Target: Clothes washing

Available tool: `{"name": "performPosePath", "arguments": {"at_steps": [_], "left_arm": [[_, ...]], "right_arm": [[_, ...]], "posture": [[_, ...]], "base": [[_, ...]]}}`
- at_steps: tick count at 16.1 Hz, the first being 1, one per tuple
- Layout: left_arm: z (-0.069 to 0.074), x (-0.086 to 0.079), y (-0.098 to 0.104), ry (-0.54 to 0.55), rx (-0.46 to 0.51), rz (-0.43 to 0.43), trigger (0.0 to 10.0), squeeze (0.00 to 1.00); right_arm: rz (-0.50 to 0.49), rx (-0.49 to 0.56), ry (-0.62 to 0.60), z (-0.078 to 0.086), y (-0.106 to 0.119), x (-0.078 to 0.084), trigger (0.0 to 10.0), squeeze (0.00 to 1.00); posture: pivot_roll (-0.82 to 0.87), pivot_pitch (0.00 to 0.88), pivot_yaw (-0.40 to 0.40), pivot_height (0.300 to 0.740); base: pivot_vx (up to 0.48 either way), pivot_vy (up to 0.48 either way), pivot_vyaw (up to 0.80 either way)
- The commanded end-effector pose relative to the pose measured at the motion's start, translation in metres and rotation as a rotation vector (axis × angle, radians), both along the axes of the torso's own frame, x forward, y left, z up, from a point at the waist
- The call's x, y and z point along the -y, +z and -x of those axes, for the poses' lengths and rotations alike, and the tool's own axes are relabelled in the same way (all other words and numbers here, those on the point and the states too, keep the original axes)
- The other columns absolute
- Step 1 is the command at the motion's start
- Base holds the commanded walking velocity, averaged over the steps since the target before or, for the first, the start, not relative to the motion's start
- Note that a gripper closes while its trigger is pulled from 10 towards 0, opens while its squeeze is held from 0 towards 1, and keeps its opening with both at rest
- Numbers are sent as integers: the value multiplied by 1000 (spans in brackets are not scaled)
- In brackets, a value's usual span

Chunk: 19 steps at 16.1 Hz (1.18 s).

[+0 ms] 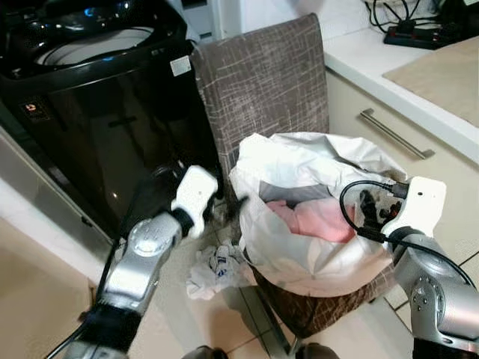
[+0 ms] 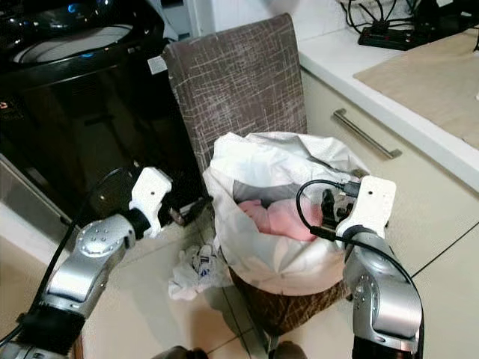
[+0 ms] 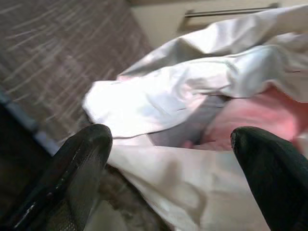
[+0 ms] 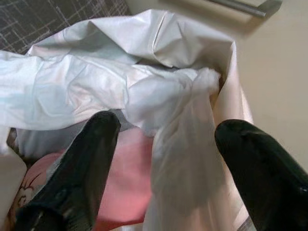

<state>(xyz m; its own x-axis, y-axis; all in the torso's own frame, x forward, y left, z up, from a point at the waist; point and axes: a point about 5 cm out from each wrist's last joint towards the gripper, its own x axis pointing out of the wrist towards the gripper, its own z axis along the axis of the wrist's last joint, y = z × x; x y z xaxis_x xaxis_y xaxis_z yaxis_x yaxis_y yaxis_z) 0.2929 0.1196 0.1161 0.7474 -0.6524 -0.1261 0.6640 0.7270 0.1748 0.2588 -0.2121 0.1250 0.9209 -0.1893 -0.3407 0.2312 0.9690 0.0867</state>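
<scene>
We hold both grippers spread wide at the white bag point(image 1: 314, 247) on the chair point(image 1: 262, 82): left gripper point(image 3: 171, 139) at its left rim, right gripper point(image 4: 163, 144) at its right, probably to reach the pink garment point(image 1: 314, 221) inside (another cloth point(image 1: 213, 269) lies on the floor; the washer point(image 1: 90, 90) stands far left).

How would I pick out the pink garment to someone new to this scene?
Find the brown crosshatch-fabric chair beside the glossy black washing machine. On its seat sits a crumpled white plastic bag, mouth open. The soft pink garment lies inside it, the only coloured thing among white folds.
</scene>
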Motion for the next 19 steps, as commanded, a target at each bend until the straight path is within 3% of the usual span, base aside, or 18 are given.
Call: {"name": "performPosePath", "arguments": {"at_steps": [1, 3, 7, 8, 10, 14, 19], "left_arm": [[3, 0, 5, -56, -11, 7, 10000, 0], [13, 2, 4, -170, -64, -30, 10000, 0], [19, 8, 8, -221, -81, -9, 10000, 0], [19, 8, 9, -225, -82, -12, 10000, 0], [19, 8, 13, -223, -78, -12, 10000, 0], [21, 8, 15, -217, -81, 0, 10000, 0], [22, 11, 14, -218, -86, 1, 10000, 0]], "right_arm": [[-15, -2, 2, 1, 2, -2, 10000, 1000], [-44, -39, 0, -2, -6, -1, 10000, 1000], [-53, -84, -10, -7, -15, 2, 10000, 1000], [-57, -89, -13, -8, -17, 2, 10000, 0], [-60, -99, 0, -12, -21, 1, 10000, 0], [54, -98, 0, -10, -8, -7, 10000, 0], [60, -83, 1, -8, -12, -15, 10000, 0]], "posture": [[-276, 48, 110, 740], [-265, 52, 107, 740], [-260, 50, 107, 740], [-258, 47, 107, 740], [-253, 42, 106, 740], [-248, 36, 99, 740], [-250, 24, 92, 740]], "base": [[0, 0, 0], [0, 0, 0], [0, 0, 0], [0, 0, 0], [0, 0, 0], [0, 0, 0], [0, 0, 0]]}}
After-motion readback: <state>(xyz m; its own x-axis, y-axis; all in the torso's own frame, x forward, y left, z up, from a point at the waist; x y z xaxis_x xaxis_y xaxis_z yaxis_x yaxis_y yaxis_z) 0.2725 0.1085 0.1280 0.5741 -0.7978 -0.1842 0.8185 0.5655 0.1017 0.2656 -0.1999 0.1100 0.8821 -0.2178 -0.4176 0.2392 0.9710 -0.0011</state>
